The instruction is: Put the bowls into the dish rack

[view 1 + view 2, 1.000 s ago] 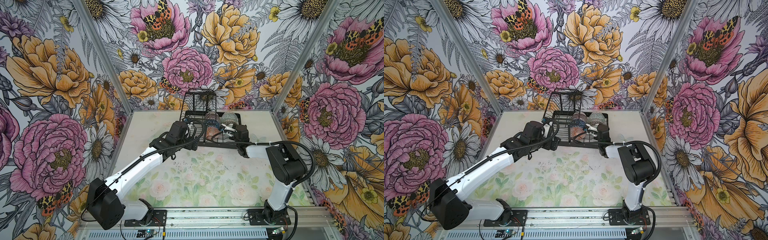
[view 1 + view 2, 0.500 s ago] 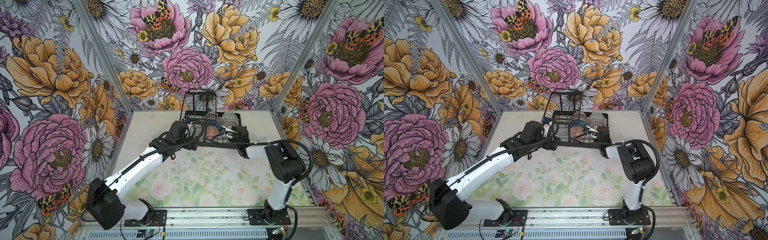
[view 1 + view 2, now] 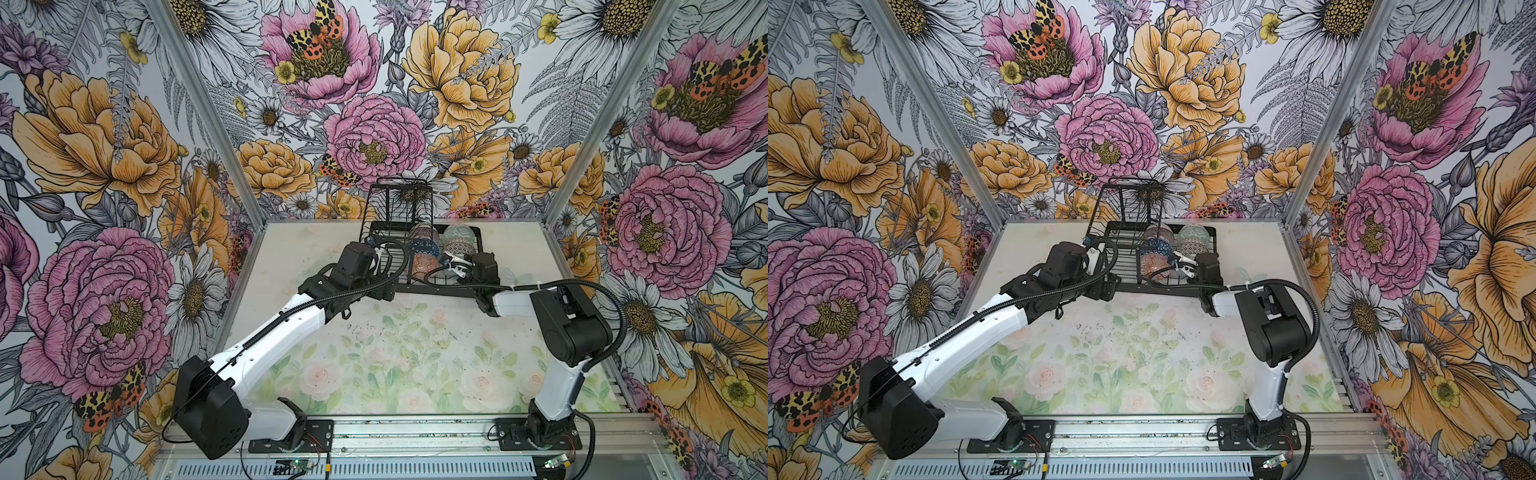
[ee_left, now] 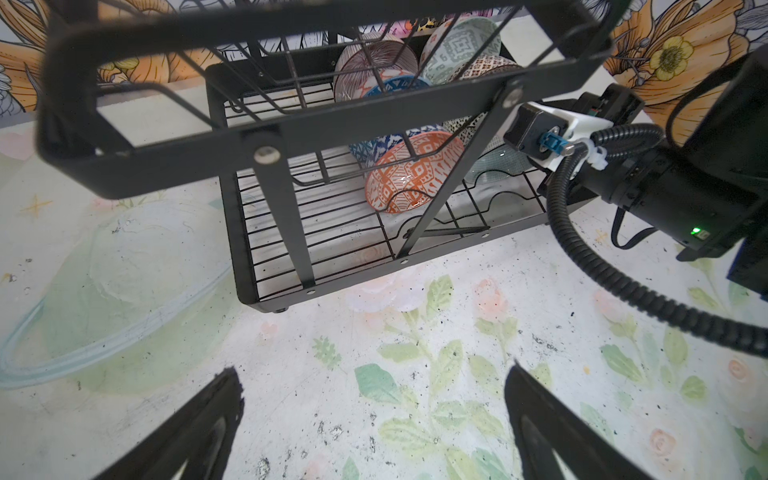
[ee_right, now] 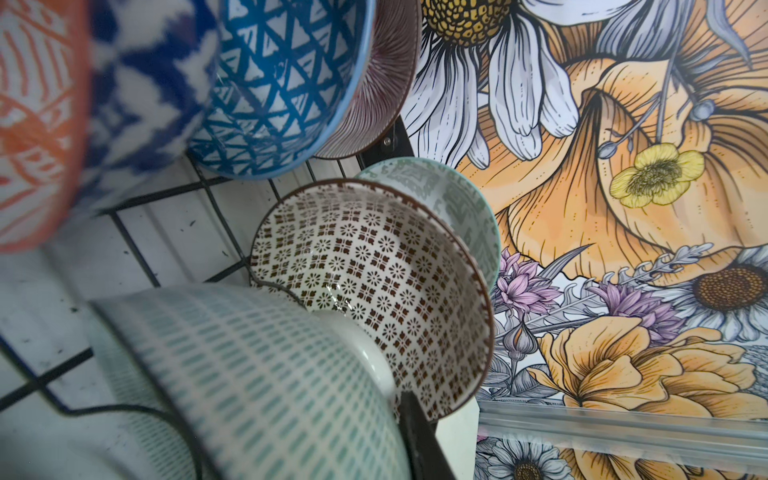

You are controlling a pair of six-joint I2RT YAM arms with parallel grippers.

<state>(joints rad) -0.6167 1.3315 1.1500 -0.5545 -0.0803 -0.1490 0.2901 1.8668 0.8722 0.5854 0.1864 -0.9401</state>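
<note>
Jaws of the left gripper point(image 4: 374, 372) stand wide apart over the table with nothing between them. I cannot tell if the jaws of the right gripper point(image 3: 451, 266) are open or closed. In both top views the black wire dish rack point(image 3: 432, 289) point(image 3: 1163, 290) sits at the far edge of the flower-painted table point(image 3: 395, 353), a bit right of the middle. Its small raised basket point(image 3: 401, 203) is at its far left corner. The little round china bowls stand on their edges in the rack's bottom tray. The orange-diamond bowl point(image 3: 424, 266) is nearest the front, the blue-triangled bowl point(image 3: 428, 249) is behind it, and the pink-lined bowl point(image 3: 423, 232) is at the back. Beside them are the dotted bowl point(image 3: 457, 249) and, behind it, the grey-green bowl point(image 3: 459, 232). The right gripper reaches into the rack's front right corner, just beside the orange-diamond bowl. In the left wrist view the orange-diamond bowl point(image 4: 411, 174) stands between the wires, with the see-through-looking pale teal bowl point(image 4: 494, 162) just beside it. In the right wrist view the pale teal bowl point(image 5: 257, 374) is closest. The dotted bowl point(image 5: 365, 266) leans right behind it, then comes the grey-green bowl point(image 5: 461, 208). One black finger point(image 5: 419, 440) shows just beside the pale teal bowl. I cannot tell if it touches it.
</note>
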